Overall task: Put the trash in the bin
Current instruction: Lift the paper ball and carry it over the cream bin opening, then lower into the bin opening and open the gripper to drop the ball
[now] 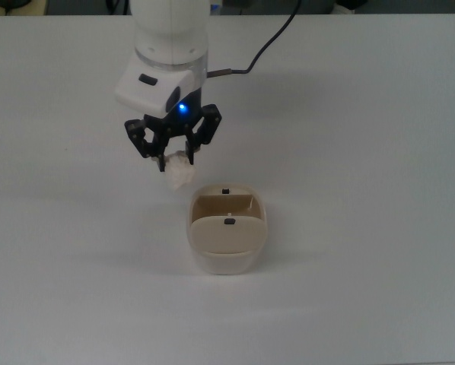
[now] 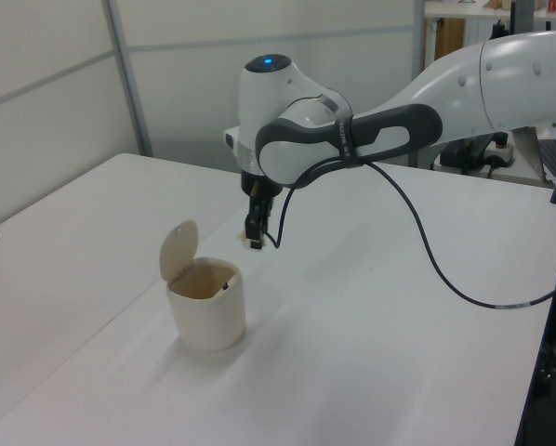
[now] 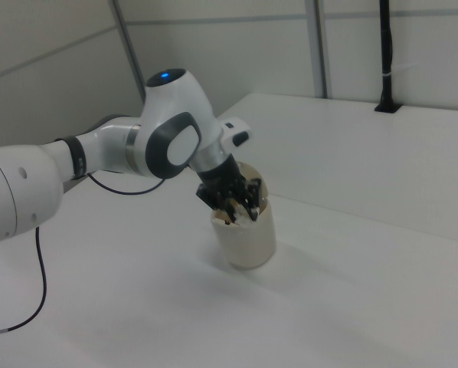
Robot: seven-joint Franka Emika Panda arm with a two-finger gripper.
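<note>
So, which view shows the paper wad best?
The top view: the wad shows whole under the tool, clear of the bin. The left view shows a speck; the right view has it against the bin.

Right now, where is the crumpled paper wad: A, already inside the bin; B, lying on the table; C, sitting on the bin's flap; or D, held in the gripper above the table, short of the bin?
D: the gripper is shut on the paper wad, lifted off the table, and in the top view the wad sits up and to the left of the bin, not yet over its opening.
</note>
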